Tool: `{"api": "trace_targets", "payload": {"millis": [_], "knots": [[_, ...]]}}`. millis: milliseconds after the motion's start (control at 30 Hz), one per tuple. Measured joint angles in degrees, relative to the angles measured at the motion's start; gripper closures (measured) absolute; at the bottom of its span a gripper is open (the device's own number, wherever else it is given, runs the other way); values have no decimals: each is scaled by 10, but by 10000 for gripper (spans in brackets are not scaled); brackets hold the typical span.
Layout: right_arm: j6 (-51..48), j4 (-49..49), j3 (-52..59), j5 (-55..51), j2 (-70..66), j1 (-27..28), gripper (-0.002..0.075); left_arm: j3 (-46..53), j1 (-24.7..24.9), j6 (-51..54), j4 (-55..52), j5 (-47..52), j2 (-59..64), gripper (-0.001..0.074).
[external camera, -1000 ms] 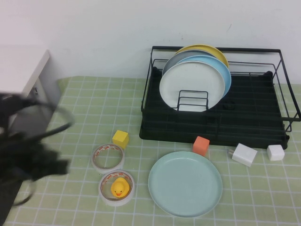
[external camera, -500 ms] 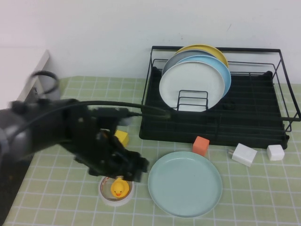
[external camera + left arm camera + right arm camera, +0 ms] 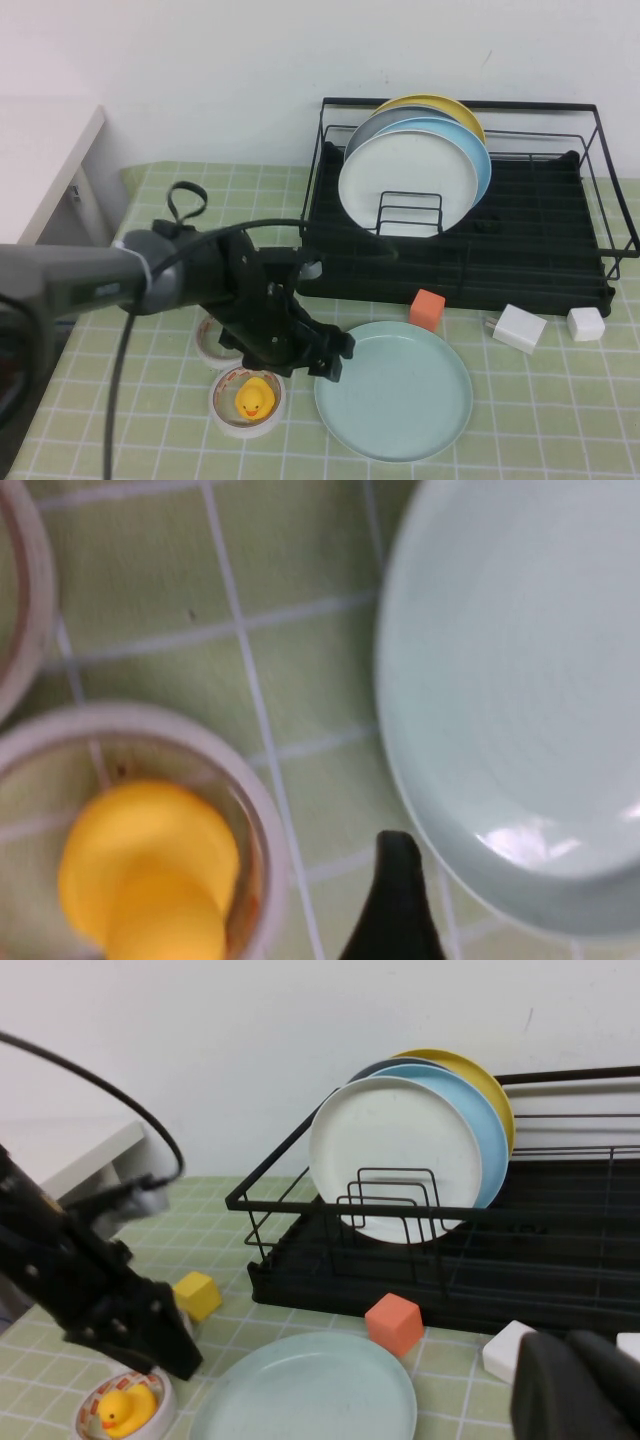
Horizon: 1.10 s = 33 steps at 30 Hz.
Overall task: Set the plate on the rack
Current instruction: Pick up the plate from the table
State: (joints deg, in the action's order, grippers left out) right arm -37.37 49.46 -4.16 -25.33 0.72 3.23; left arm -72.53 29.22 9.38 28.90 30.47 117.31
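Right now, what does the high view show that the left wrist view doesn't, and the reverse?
Only the high view shows the black wire dish rack holding upright plates, the orange cube and the white blocks. Only the left wrist view gives a close look at the plate's raised rim. Both show the pale mint-green round plate and the yellow rubber duck inside a tape roll. The right claw appears only in its own wrist view.

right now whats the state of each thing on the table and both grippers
plate: flat on the table, not held
rack: holds four plates upright, front slots free
white plate: upright, frontmost in the rack
rubber duck: sitting inside a tape roll
left gripper: at the plate's left rim, not gripping it
right gripper: off to the right, away from the plate
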Motion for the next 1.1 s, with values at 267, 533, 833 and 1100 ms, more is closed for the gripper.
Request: {"api": "trace_targets", "payload": {"millis": [267,533,833,1100], "knots": [[0,0,0,-2,0,0,717,-29,0,38,26,-32,65,251],[0,0,0,-2,0,0,717,-47,8,55,49,-43,99,255],[0,0,0,-2,0,0,717,-49,42,89,39,-79,125,445],[0,0,0,-2,0,0,717,-51,38,79,56,-76,129,717]]}}
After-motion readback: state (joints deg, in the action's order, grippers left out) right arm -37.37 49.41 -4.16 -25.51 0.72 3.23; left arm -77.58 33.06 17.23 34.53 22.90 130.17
